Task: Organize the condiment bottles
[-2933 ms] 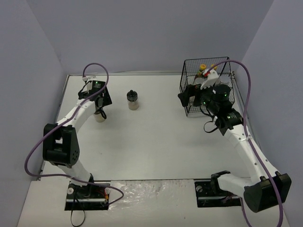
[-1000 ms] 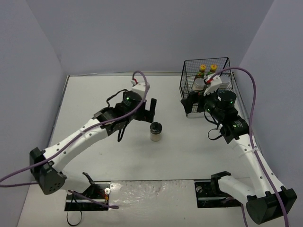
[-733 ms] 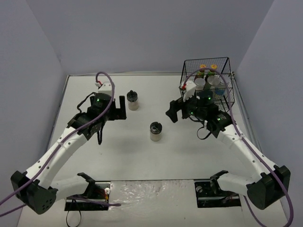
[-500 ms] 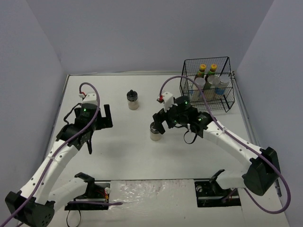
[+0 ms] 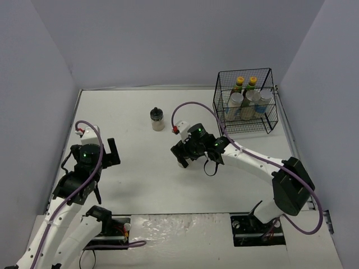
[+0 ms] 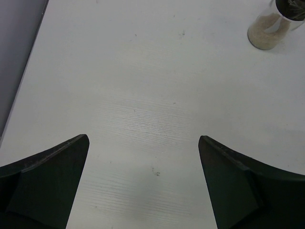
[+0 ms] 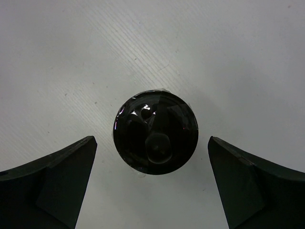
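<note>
A clear shaker with a black cap [image 7: 156,132] stands on the table in the right wrist view. My right gripper [image 7: 151,139] is open directly above it, one finger on each side, not touching. In the top view the right gripper [image 5: 180,155] covers that shaker. A second black-capped shaker [image 5: 157,119] stands at the back middle and shows in the left wrist view [image 6: 275,26]. My left gripper [image 5: 110,152] is open and empty over bare table [image 6: 144,137]. Two yellow-capped sauce bottles [image 5: 240,81] and three silver-lidded jars [image 5: 251,97] stand in the basket.
The black wire basket [image 5: 268,123] stands at the back right near the right wall. The left table edge against the grey wall [image 6: 19,76] is close to my left gripper.
My left arm set a shaker down mid-table, then pulled back to the left front. My right arm swung from the basket to above that shaker.
</note>
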Controlling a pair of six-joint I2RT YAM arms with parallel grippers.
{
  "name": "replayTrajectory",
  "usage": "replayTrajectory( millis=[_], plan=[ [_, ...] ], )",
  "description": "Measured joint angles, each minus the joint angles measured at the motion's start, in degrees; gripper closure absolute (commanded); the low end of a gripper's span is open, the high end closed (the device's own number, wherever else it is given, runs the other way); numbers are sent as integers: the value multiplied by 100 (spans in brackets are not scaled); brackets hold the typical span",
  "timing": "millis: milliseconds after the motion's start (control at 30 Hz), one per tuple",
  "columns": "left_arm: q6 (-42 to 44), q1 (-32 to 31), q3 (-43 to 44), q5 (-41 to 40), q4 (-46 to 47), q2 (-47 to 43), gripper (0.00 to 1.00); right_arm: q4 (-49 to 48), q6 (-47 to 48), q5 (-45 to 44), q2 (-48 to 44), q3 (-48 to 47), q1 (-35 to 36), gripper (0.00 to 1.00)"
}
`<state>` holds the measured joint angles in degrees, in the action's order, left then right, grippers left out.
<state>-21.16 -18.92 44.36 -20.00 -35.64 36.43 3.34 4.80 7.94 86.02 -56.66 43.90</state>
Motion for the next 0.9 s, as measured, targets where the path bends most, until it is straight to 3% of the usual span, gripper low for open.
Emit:
replayTrajectory(
  millis=[233, 400, 667, 767, 900],
  plan=[
    [32, 0, -4, -25, 11, 200, 3, -255, 4, -38, 327, 0, 2, 17],
    [85, 0, -4, -25, 24, 220, 3, -421, 4, -73, 375, -2, 2, 36],
    [114, 0, -4, -21, 36, 220, 3, -494, -16, -173, 389, -2, 0, 90],
    [124, 0, -4, -21, 39, 220, 3, -478, -48, -267, 301, 52, -28, 99],
    [135, 0, -4, -19, 47, 220, 3, -267, -264, -450, -173, 179, -325, 100]
  ],
)
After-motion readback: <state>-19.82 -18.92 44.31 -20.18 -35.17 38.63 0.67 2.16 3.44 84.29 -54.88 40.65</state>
